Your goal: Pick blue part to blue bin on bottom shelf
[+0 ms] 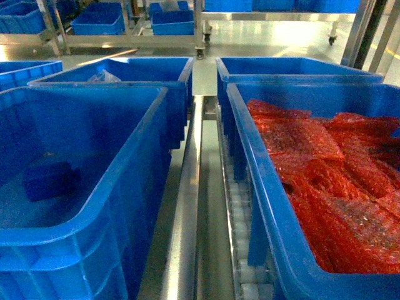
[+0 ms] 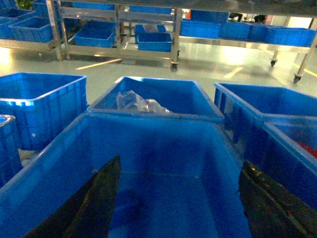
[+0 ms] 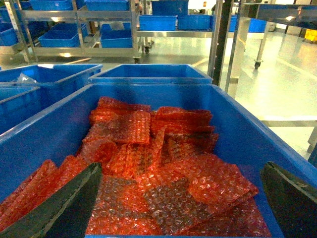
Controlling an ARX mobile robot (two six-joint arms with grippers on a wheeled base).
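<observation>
Left gripper (image 2: 173, 208): two dark fingers (image 2: 94, 208) are seen spread wide at the lower corners of the left wrist view, nothing held between them; released. It is hung above the open mouth of the blue bin (image 2: 148, 126), and the bin's bare floor is seen between the fingers. A dim darker patch is noted low on the floor beside the left finger; from this view it cannot be told whether it is the part.

In the head view the blue part (image 1: 49, 180) is seen lying on the floor of the blue bin (image 1: 106, 206), toward its left wall, slightly tilted. Neither gripper is visible in that view.

Beyond the left gripper, a second blue crate (image 2: 158, 96) with a clear plastic bag (image 2: 136, 102) is set just behind the bin.

Right gripper (image 3: 178, 208): dark fingers (image 3: 64, 206) are likewise parted wide at the frame's lower corners, empty. Below it a crate (image 3: 237, 129) filled with red bubble-wrap bags (image 3: 148, 163) is recorded.

Between the two near crates, the bottom shelf (image 1: 187, 212) is shown as shiny steel rails, with a strip of white rollers (image 1: 240, 219) just beside the bubble-wrap crate. Further racks (image 1: 131, 25) with blue crates are noted across the floor, well apart.
</observation>
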